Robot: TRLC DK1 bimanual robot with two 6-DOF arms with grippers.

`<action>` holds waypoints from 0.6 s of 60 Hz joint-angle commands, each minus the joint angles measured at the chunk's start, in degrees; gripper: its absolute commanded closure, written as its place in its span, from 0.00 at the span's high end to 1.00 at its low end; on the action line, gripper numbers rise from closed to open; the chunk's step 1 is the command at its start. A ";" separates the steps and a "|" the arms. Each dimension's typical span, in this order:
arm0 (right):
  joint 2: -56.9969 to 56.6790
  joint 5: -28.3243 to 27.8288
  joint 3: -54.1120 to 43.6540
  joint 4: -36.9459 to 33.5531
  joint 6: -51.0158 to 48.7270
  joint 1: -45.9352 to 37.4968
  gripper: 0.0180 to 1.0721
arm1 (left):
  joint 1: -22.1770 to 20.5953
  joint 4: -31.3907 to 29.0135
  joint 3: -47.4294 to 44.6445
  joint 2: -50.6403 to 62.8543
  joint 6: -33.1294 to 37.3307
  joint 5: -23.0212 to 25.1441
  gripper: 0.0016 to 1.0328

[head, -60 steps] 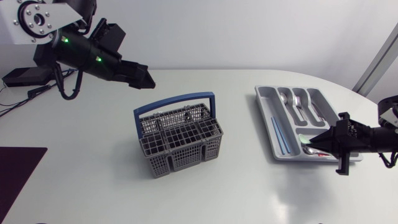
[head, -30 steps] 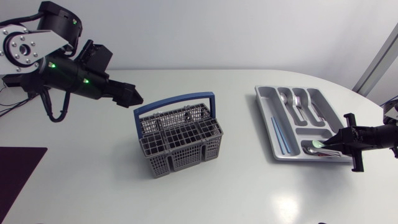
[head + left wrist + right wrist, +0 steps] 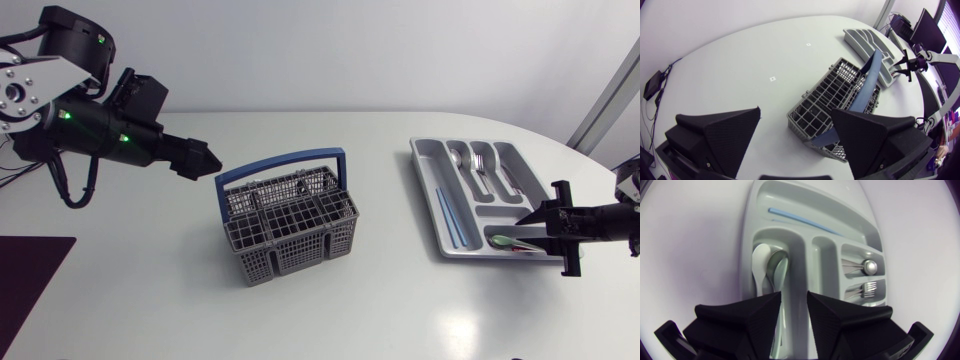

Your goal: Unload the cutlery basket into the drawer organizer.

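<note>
The grey cutlery basket [image 3: 288, 228] sits in the middle of the frame. The left gripper [image 3: 203, 160] hangs at its upper left, spread wide and holding nothing. At the right, the drawer organizer [image 3: 426, 178] holds spoons [image 3: 771, 267] — the right gripper [image 3: 530, 233] is just over them — it grips none yet.

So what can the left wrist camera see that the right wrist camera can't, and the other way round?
Only the left wrist view shows the cutlery basket with its blue handle, ahead of the open left gripper, and the right gripper far off. Only the right wrist view shows what lies in the compartments: spoons, a fork and thin blue sticks. Both show the drawer organizer.
</note>
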 commanded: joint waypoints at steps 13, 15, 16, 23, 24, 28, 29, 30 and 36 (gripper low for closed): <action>-20.38 -4.75 -2.85 -4.98 22.02 11.02 0.71 | 0.11 0.29 -4.64 -3.08 1.72 -0.22 0.95; -22.22 -5.02 -3.46 -5.68 24.83 12.95 0.74 | 0.11 0.38 -4.99 -3.17 1.80 -0.22 0.95; -23.19 -5.02 -3.90 -5.77 26.42 14.18 0.75 | 0.11 0.38 -5.26 -3.17 1.89 -0.22 0.95; -25.65 -4.75 -4.96 -5.42 41.80 23.15 0.83 | 0.38 1.17 -7.19 -3.17 2.24 -0.22 0.95; -25.65 -4.58 -5.05 -5.42 43.38 24.47 0.83 | 0.38 1.35 -7.63 -3.08 2.24 -0.22 0.95; -25.56 -4.14 -6.28 -4.01 49.09 29.04 0.83 | 0.38 2.49 -9.39 -2.99 2.51 -0.31 0.95; -25.48 -4.14 -6.63 -3.49 50.24 29.91 0.83 | 0.29 2.67 -9.65 -2.99 2.51 -0.31 0.95; -25.30 -3.87 -7.07 -2.34 52.17 31.06 0.83 | 0.29 2.93 -10.09 -2.82 2.59 -0.40 0.95; -23.28 -1.24 -9.09 4.07 59.99 36.68 0.83 | 0.55 3.81 -11.50 -2.73 3.21 -1.19 0.95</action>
